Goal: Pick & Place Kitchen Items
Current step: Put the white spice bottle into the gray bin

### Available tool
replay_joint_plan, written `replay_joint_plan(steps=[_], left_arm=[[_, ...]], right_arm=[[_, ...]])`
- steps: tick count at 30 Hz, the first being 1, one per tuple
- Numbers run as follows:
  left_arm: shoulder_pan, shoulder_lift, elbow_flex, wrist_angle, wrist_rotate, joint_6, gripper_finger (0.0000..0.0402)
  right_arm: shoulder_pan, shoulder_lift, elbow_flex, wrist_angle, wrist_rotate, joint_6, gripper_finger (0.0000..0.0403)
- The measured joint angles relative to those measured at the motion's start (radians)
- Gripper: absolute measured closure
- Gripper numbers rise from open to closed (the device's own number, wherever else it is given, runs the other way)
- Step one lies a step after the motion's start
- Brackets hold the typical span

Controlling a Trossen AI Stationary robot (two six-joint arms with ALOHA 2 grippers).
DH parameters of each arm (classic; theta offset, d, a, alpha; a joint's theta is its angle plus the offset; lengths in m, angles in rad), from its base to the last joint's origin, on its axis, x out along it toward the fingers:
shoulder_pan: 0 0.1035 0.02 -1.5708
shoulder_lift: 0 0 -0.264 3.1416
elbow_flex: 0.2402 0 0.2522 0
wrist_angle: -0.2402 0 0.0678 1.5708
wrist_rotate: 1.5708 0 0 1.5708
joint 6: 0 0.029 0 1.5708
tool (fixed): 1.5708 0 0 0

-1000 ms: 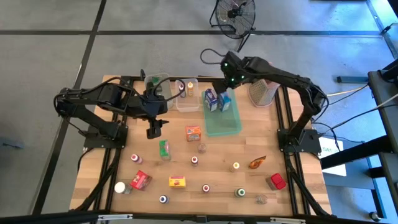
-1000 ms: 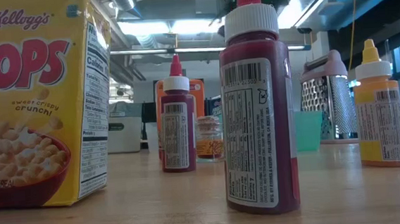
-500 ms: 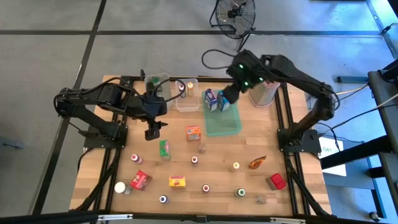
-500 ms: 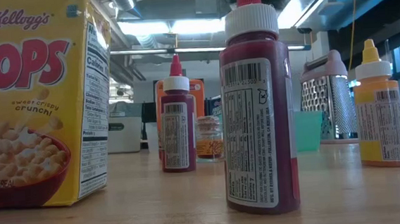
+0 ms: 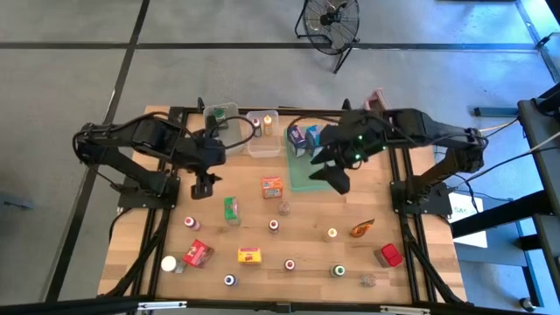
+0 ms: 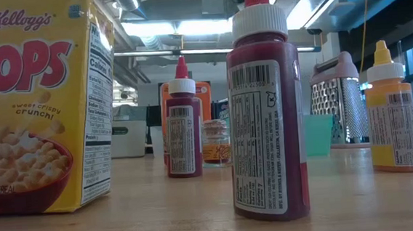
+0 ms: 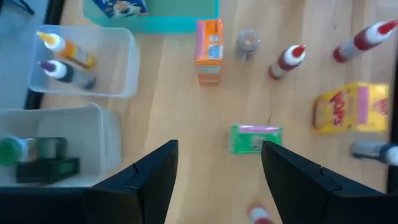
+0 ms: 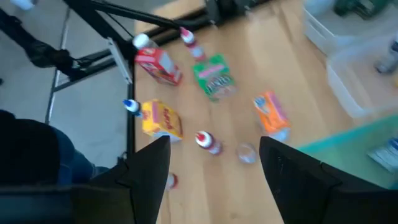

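Note:
Kitchen items stand scattered on the wooden table: an orange carton, a green carton, a yellow carton, a red carton and several small capped bottles. My left gripper hangs open above the table's left part, the green carton just ahead of it. My right gripper hovers open over the near right part of the green tray. Nothing is between either pair of fingers.
Two blue cartons stand at the tray's far end. Two clear bins at the far edge hold small bottles and a dark item. The box grater stands at the far right, behind my right arm. Bare wood lies between the scattered items.
My right gripper has swung from the table's far edge, beyond the tray, toward the near side and now hangs over the tray's near right part; it has risen and rolled on the way. My left gripper has tipped slightly toward the table's left. No item has moved.

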Motion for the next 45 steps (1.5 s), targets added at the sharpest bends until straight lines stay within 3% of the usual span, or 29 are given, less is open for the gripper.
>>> replay_joint_plan(steps=[7, 14, 23, 30, 45], left_arm=[[-0.109, 0.000, 0.000, 0.107, 0.047, -0.049, 0.0175], [-0.232, 0.027, 0.000, 0.155, 0.047, -0.106, 0.0175], [-0.328, 0.036, 0.000, 0.158, 0.015, -0.185, 0.0153], [-0.339, 0.041, 0.000, 0.187, 0.024, -0.154, 0.0112], [-0.315, 0.043, 0.000, 0.233, -0.065, 0.034, 0.0109]], right_arm=[[0.074, 0.007, -0.001, 0.078, 0.037, 0.029, 0.0153], [0.124, 0.028, -0.003, 0.106, 0.152, 0.081, 0.0153], [0.172, 0.084, -0.005, 0.152, 0.158, 0.106, 0.0153], [0.202, 0.128, -0.005, 0.167, 0.158, 0.106, 0.0153], [0.228, 0.139, -0.005, 0.159, 0.158, 0.136, 0.0153]])
